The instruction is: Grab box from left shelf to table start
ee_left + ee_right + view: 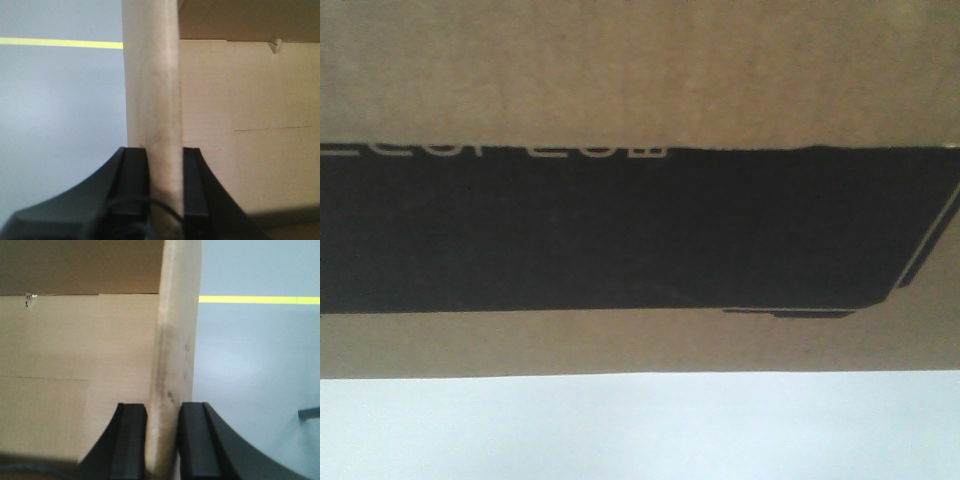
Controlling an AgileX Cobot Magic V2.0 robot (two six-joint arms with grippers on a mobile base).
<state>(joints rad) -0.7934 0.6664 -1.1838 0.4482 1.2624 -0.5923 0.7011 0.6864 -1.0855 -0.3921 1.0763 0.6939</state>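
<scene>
Front view: box [640, 90] fills the frame from 9 to 3 o'clock, black panel [620, 230] across the middle with partial white lettering along its top edge. A strip of pale surface [640, 430] shows at 6 o'clock, under the box's lower edge. Cannot tell if the box is touching it or just above. Shelf not in view. Left gripper [165, 150]: jaws nearly closed, pads pressed on both faces of an upright cardboard wall that runs to 12 o'clock. The box body lies at 3 o'clock from it, grey floor [60, 110] with a yellow line [60, 43] at 9 o'clock. Right gripper [162, 407]: same narrow pinch on the opposite wall, box body at 9 o'clock, floor at 3 o'clock. Judgement: the box is held between the two arms with its long axis left to right, neither arm nearer. Lowering to the table needs both grippers descending level and together, or the box tilts.
</scene>
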